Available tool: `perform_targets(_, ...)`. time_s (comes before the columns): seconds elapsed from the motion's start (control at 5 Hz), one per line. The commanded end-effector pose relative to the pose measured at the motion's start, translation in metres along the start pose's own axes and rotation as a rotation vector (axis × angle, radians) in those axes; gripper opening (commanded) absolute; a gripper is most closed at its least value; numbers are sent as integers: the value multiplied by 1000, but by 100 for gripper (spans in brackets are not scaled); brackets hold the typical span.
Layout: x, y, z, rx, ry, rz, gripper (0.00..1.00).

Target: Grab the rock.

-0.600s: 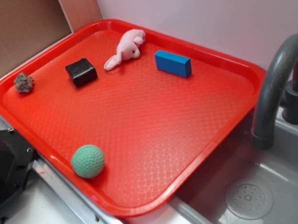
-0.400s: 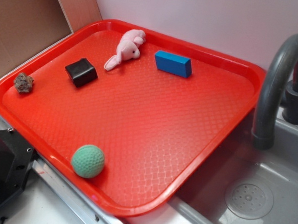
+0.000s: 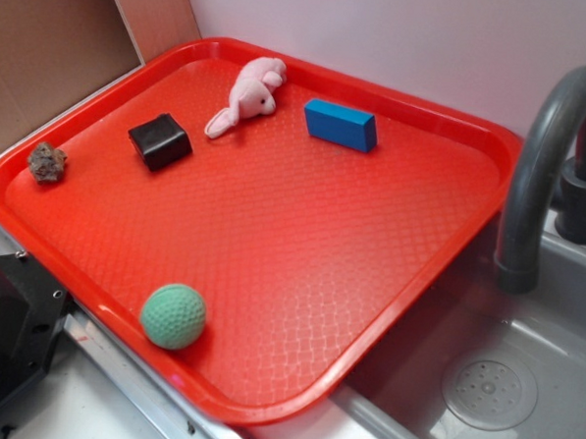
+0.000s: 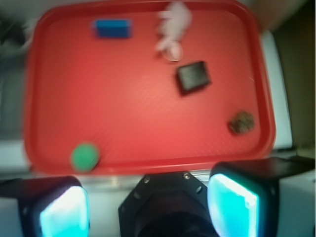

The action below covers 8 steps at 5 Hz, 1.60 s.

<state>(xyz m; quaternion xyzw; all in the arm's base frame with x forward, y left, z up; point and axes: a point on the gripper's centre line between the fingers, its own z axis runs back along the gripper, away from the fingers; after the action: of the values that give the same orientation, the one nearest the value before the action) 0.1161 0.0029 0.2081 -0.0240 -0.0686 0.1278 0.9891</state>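
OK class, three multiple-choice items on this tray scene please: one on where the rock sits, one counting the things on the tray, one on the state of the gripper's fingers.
1. Where is the rock?
A. by the tray's left rim
B. beside the blue block
C. in the sink

2. How many things lie on the tray?
A. three
B. five
C. seven

3. The gripper fingers are:
A. shut on the rock
B. shut on the green ball
C. apart, holding nothing

Key: 1 A, the rock sits near the left rim, apart from the black block. 2 B, rock, black block, pink toy, blue block, ball. 3 C, the wrist view shows a wide, empty gap.
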Motion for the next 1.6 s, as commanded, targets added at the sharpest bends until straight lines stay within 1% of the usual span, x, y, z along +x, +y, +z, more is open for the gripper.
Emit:
perform_targets(0.0,21,41,-40,64,-122,484,100)
perform_targets(0.2,22,63,-72,192,-143,713,100)
perform_targets(0.4,26,81,-95,203,-141,889,100)
perform_targets(0.6,34,106,-127,260,-160,975,100)
perform_targets(0.8,36,125,-145,317,-148,1011,100)
perform_targets(1.0,32,133,-154,364,-152,1011,100)
perform_targets(1.2,27,136,-163,414,-153,998,100)
perform_targets(1.4,25,141,-173,444,-148,993,100)
